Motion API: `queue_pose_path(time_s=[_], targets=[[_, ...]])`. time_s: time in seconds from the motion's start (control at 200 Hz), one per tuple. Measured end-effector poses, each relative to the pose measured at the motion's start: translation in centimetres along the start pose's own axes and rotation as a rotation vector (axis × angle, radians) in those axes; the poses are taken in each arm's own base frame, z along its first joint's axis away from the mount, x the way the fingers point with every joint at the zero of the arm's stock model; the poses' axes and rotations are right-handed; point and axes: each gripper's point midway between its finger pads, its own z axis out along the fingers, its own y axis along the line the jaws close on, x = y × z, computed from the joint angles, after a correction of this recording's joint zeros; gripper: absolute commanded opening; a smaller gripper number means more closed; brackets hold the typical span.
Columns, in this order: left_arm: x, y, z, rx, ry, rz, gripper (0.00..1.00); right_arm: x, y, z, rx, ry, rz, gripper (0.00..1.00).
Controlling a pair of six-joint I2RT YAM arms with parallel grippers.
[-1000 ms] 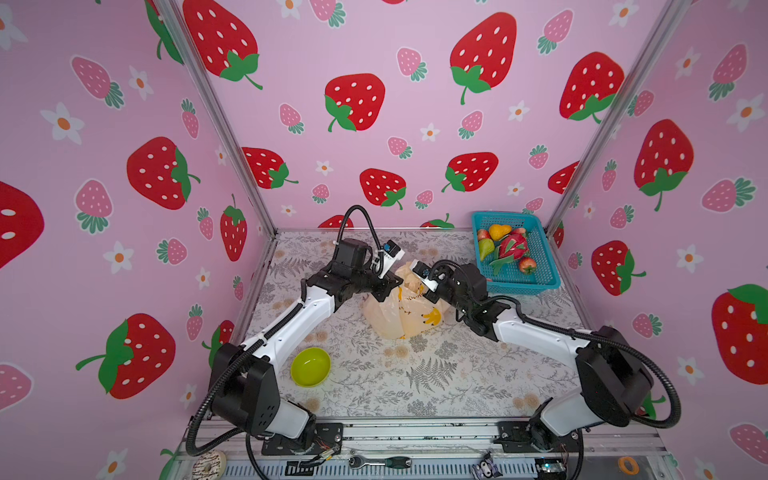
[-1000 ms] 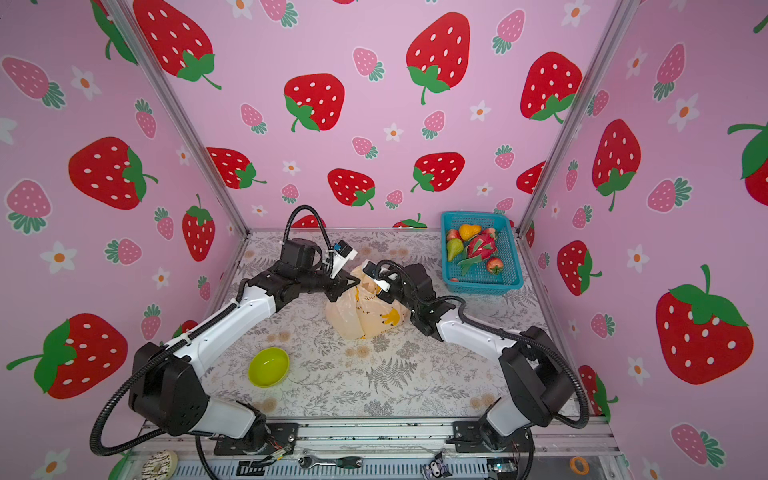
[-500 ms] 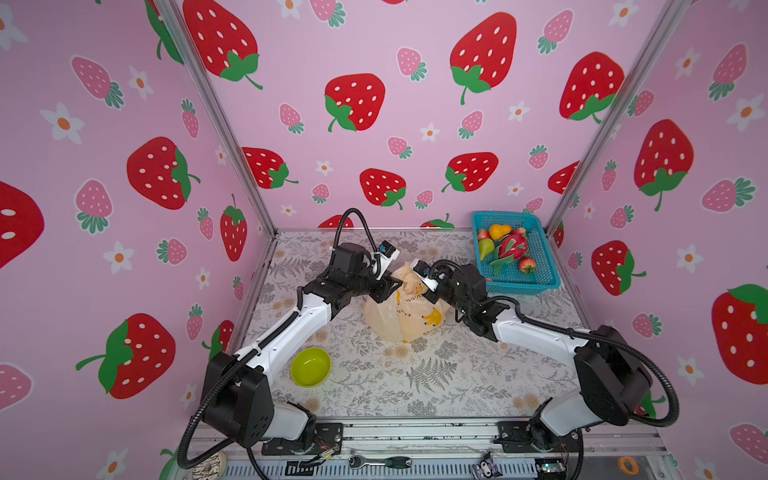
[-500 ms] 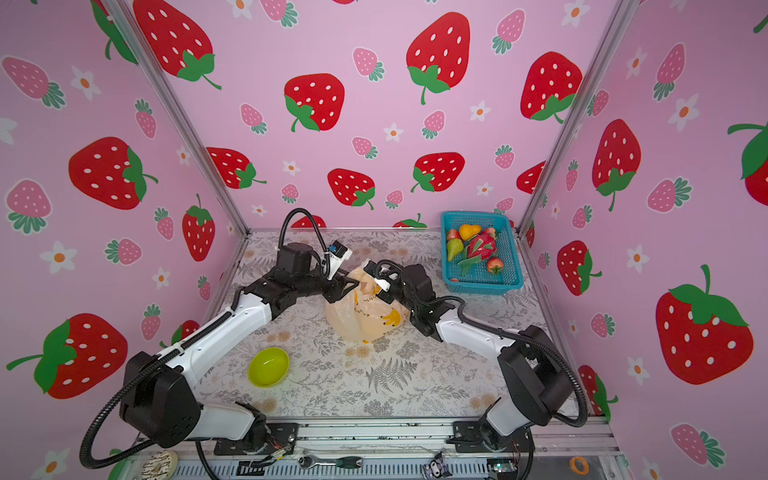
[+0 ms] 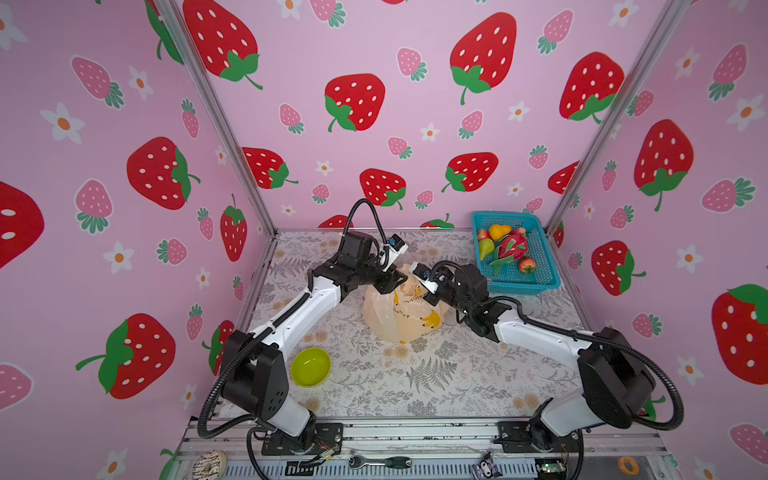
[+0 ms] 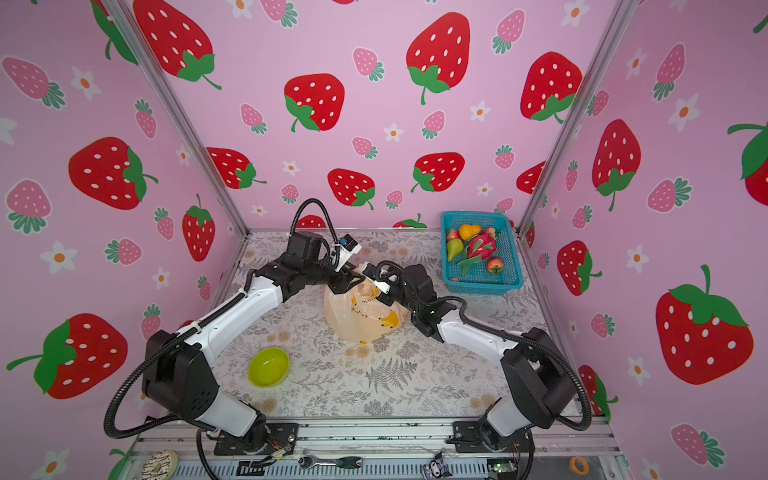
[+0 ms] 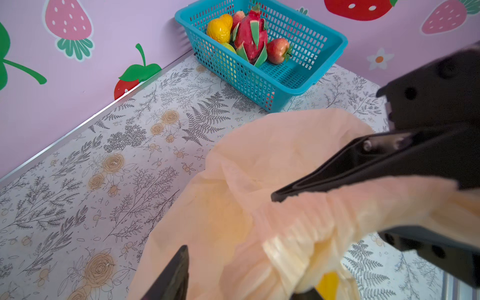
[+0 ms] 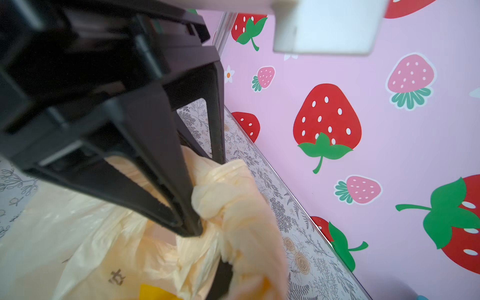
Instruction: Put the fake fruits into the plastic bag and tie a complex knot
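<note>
The plastic bag (image 5: 399, 311) sits bulging and upright at the middle of the worktop (image 5: 436, 374). It is pale peach and crinkly, printed with yellow bananas and dark lettering, and its handles are gathered on top into a twisted knot (image 8: 220, 197). At its 2 o'clock, the orange pear (image 5: 498, 231), green pear (image 5: 485, 248), pink-green dragon fruit (image 5: 513, 245) and a red apple (image 5: 527, 264) lie heaped in the teal basket (image 5: 525, 286).

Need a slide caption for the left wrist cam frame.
Left wrist view: black fingers amid bunched plastic bag on floral table; fake fruits sit in teal basket by pink wall.
</note>
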Motion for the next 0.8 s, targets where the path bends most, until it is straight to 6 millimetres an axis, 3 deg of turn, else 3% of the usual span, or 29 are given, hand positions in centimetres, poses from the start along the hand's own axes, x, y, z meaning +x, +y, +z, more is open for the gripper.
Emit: queue_pose_path(time_s=[0.105, 0.19, 0.305, 0.41, 0.43, 0.505, 0.8], targets=[[0.4, 0.1, 0.3, 0.000, 0.013, 0.002, 0.17, 0.0, 0.0, 0.0, -0.003, -0.001, 0.001, 0.00], [0.2, 0.1, 0.4, -0.002, 0.008, 0.031, 0.11, 0.1, 0.0, 0.0, -0.005, 0.002, 0.001, 0.00], [-0.1, 0.2, 0.5, -0.017, -0.014, 0.079, 0.07, 0.2, 0.0, 0.0, -0.007, 0.005, 0.002, 0.00], [0.2, 0.3, 0.6, -0.039, -0.022, 0.120, 0.07, 0.4, 0.1, 0.0, -0.015, 0.010, 0.003, 0.09], [0.2, 0.3, 0.7, -0.042, -0.024, 0.128, 0.02, 0.5, 0.1, 0.0, -0.016, 0.012, 0.005, 0.11], [0.2, 0.3, 0.7, -0.060, -0.030, 0.160, 0.01, 0.8, 0.0, -0.1, -0.023, 0.020, 0.007, 0.18], [0.1, 0.4, 0.5, -0.117, -0.063, 0.249, 0.00, 1.7, 0.1, -0.6, -0.067, 0.041, 0.010, 0.44]])
